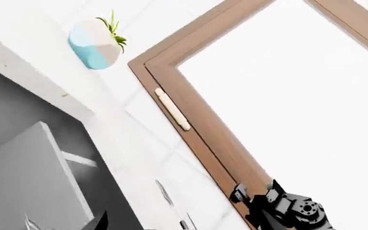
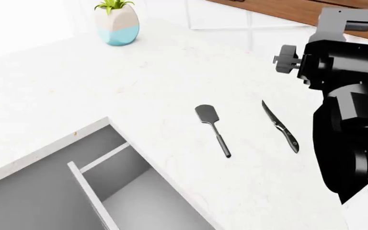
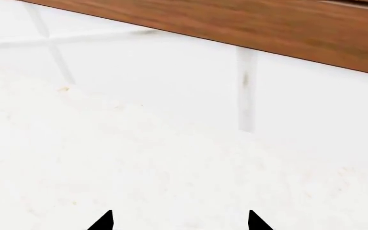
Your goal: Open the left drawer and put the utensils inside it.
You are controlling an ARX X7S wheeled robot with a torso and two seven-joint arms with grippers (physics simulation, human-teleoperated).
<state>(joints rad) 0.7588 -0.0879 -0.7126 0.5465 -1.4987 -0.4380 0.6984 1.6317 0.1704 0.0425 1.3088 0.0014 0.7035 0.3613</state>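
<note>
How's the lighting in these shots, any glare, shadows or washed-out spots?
Head view: even, flat light; the spatula and knife cast almost no shadow on the white counter, whose far left corner bleaches out. Left wrist view: the window pane is blown out pure white. Right wrist view: slightly soft, pale and low in contrast, with no glare.

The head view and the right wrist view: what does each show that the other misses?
Only the head view shows the open grey drawer, dark grey spatula, silver-bladed knife and blue-and-beige plant pot. Only the right wrist view looks along the right claw, its black tips apart. Both share the white speckled counter and brown wooden window frame.
</note>
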